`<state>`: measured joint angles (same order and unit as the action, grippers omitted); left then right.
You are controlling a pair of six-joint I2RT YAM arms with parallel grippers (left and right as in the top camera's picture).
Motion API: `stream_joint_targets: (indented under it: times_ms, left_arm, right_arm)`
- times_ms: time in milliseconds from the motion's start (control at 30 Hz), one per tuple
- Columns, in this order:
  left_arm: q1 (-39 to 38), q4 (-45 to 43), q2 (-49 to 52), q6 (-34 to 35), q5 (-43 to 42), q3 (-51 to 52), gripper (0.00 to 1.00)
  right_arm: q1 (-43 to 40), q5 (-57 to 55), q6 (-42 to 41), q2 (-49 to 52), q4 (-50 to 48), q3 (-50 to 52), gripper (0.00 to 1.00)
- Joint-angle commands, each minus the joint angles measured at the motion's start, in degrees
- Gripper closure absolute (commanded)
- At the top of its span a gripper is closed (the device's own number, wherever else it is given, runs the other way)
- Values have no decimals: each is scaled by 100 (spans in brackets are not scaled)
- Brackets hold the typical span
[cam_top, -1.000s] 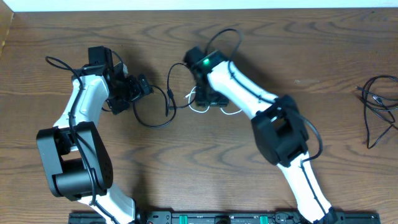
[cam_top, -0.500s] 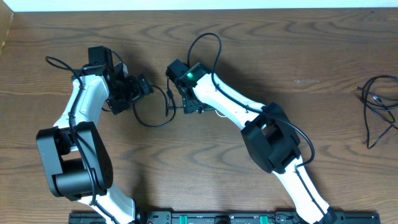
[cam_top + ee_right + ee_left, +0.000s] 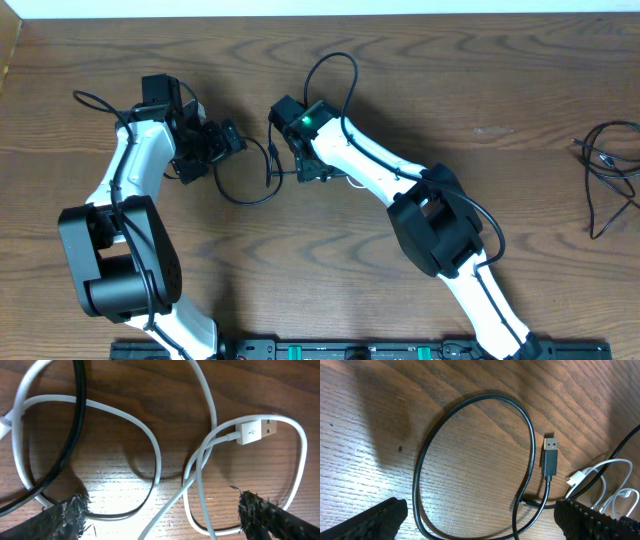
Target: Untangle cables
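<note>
A black cable (image 3: 246,197) lies in a loop on the wooden table between the two arms, its USB plug (image 3: 550,456) flat on the wood. The left gripper (image 3: 212,155) hovers open over that loop (image 3: 470,402), its fingers (image 3: 375,520) wide apart with only the cord's lower bend between them. A white cable (image 3: 150,455) lies in overlapping loops with its USB plug (image 3: 255,431) free; a black strand (image 3: 76,420) crosses its left side. The right gripper (image 3: 162,520) stands open above these loops, holding nothing. In the overhead view the right gripper (image 3: 312,168) hides most of the white cable.
Another black cable (image 3: 608,170) lies bunched at the table's far right edge. The arms' own thicker black leads arch above each wrist (image 3: 335,62). The arm bases and a black rail (image 3: 360,350) line the front edge.
The right arm has swung left, toward the black loop, and its jaws have opened wide. The white cable is now mostly hidden under it. The left arm has not moved.
</note>
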<state>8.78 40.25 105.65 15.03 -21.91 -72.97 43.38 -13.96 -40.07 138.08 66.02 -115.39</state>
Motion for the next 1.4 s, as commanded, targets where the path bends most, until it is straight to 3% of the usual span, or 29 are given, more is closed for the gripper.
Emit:
stream_joint_targets:
  times_ms: [0, 467, 633, 767, 967, 1133, 1233, 1367]
  left_arm:
    - [-24, 20, -9, 15, 57, 55, 0]
    - [-24, 20, -9, 15, 55, 55, 1]
    - [-24, 20, -9, 13, 57, 55, 0]
    - [-24, 22, -9, 13, 57, 55, 0]
    - [-24, 20, -9, 13, 57, 55, 1]
    - [-24, 20, -9, 15, 57, 55, 0]
    - [-24, 20, -9, 13, 57, 55, 0]
    - [-24, 17, -9, 13, 57, 55, 0]
  right_arm:
    - [-17, -116, -11, 114, 61, 59, 2]
    - [-118, -358, -13, 304, 39, 87, 6]
    - [-221, -184, 11, 348, 68, 87, 20]
    - [-251, -55, 63, 348, 94, 87, 37]
    - [-208, 345, 120, 348, 44, 87, 37]
    - [-216, 339, 713, 348, -28, 87, 43]
    - [-286, 348, 1220, 348, 2, 87, 51]
    - [-396, 356, 1300, 348, 149, 87, 56]
